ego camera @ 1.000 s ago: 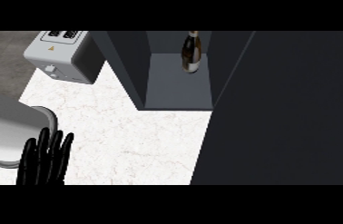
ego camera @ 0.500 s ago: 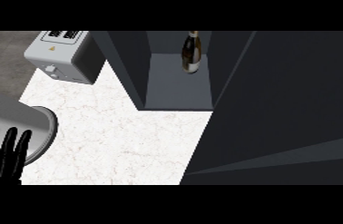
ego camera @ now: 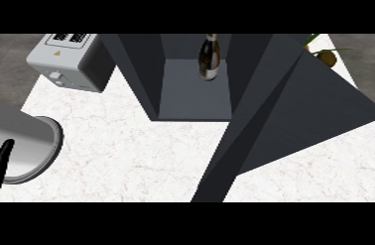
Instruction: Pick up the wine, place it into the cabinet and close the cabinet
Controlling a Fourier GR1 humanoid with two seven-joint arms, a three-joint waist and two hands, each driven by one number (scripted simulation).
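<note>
Wine [ego camera: 209, 58] stands inside the cabinet [ego camera: 192, 97], so placing looks done; you only have the door [ego camera: 293, 125] left to shut. Left robot hand [ego camera: 5, 159] barely shows at the edge, so you cannot tell its state; right robot hand is out of view.

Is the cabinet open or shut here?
Open. The door angles out over the counter, leaving the cabinet exposed inside, with the wine standing in it.

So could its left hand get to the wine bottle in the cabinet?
Probably not without a long reach. The left hand sits at the picture's far left edge, while the wine bottle is inside the cabinet. The opening looks unblocked, though; the door hangs off to the right.
</note>
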